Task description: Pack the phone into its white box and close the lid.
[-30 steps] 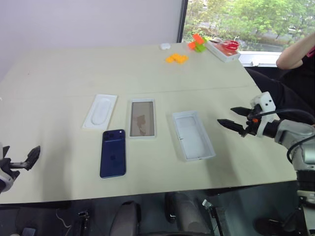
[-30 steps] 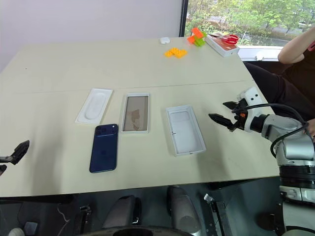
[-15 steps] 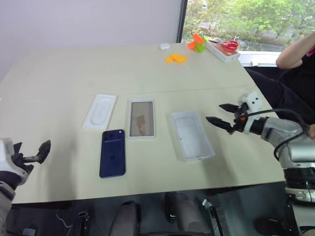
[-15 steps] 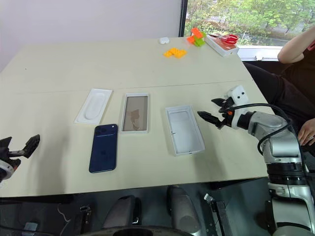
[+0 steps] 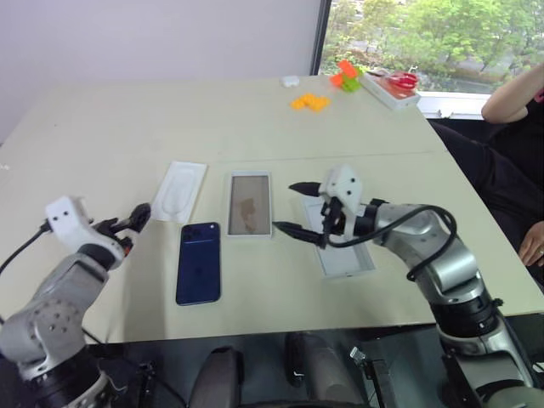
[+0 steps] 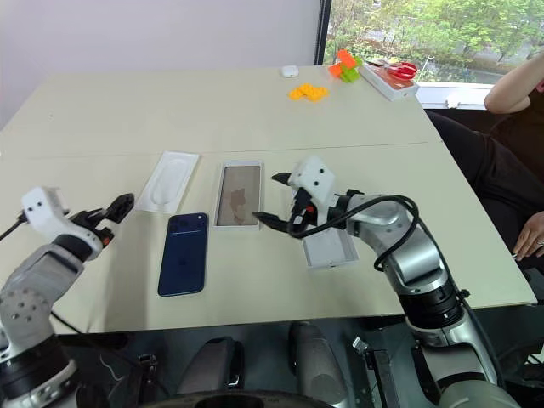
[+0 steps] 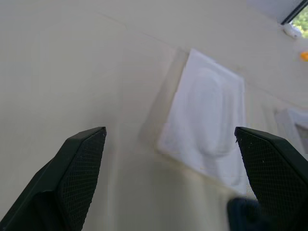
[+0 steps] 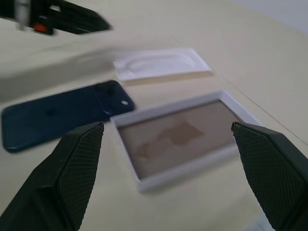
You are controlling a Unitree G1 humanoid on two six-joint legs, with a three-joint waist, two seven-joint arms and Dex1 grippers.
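Two claws spread, empty | your right gripper [image 5: 296, 206] hung over white box [image 5: 248, 204] | head view caught lid [image 5: 348, 259]; left wrist got insert [image 7: 209, 125] | phone [image 5: 198, 263] untouched

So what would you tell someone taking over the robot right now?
Left gripper: open, empty, near the flat white insert with an oval recess.
Right gripper: open, empty, above the table between tray and lid.
Dark navy-blue glossy phone: flat on the table, beside the shallow white cardboard tray.
Deep white cardboard lid: inside-up, right of the tray.
Done: nothing.
Left: phone into tray, lid on.
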